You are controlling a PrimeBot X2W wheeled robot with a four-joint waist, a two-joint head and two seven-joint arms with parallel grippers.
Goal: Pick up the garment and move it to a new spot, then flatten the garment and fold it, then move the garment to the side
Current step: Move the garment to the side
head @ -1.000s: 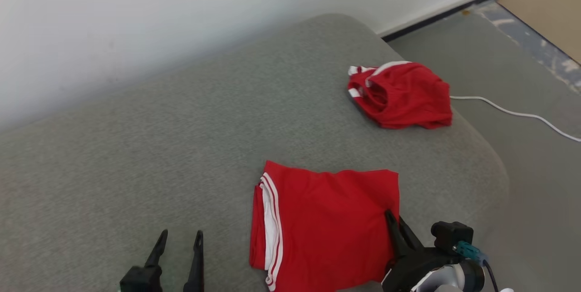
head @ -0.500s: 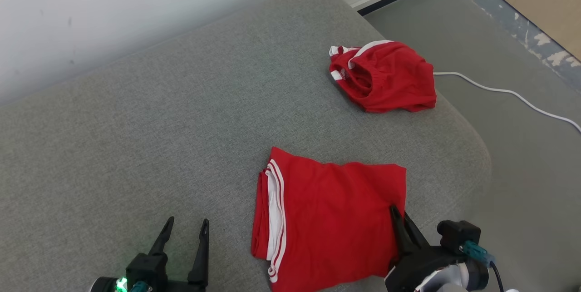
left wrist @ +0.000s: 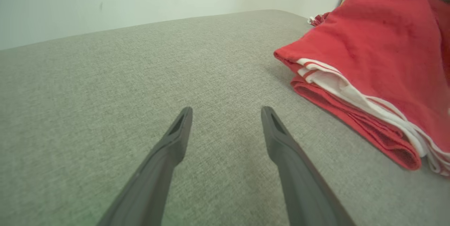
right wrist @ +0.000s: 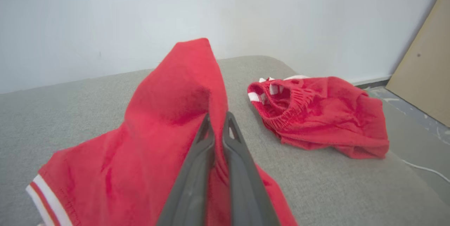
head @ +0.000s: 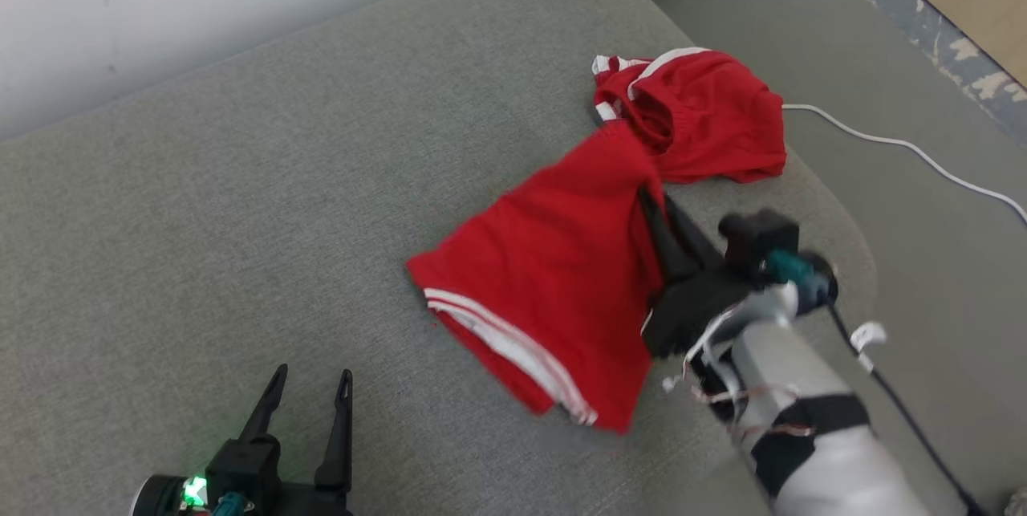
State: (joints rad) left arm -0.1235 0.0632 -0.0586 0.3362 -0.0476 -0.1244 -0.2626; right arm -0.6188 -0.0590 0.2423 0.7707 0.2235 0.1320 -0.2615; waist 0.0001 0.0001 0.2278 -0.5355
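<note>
Two red fabric garments with white stripes are on one broad grey woven cushion [head: 241,203]. The nearer one, the folded red garment [head: 554,275], sits toward the cushion's right half. Its double white-striped hem rests on the grey fabric at the near end, while its far corner is held up off the surface. The right gripper [head: 651,199] has that corner: its two long dark fingers are pressed together with the red cloth pinched between them, and the cloth drapes over their tips in the right wrist view. The second one, the crumpled red garment [head: 714,127], lies bunched near the cushion's far right corner, its elastic waistband gaping toward the camera. In the right wrist view a strip of grey cushion shows between the two garments.

The left gripper [head: 313,371] hovers low over bare cushion at the near left, well apart from the folded red garment. Its two fingers are spread wide with nothing between them.

One thin white cable [head: 907,148] trails across the grey floor [head: 882,34] to the right of the cushion. A white wall [head: 200,2] runs behind it.
</note>
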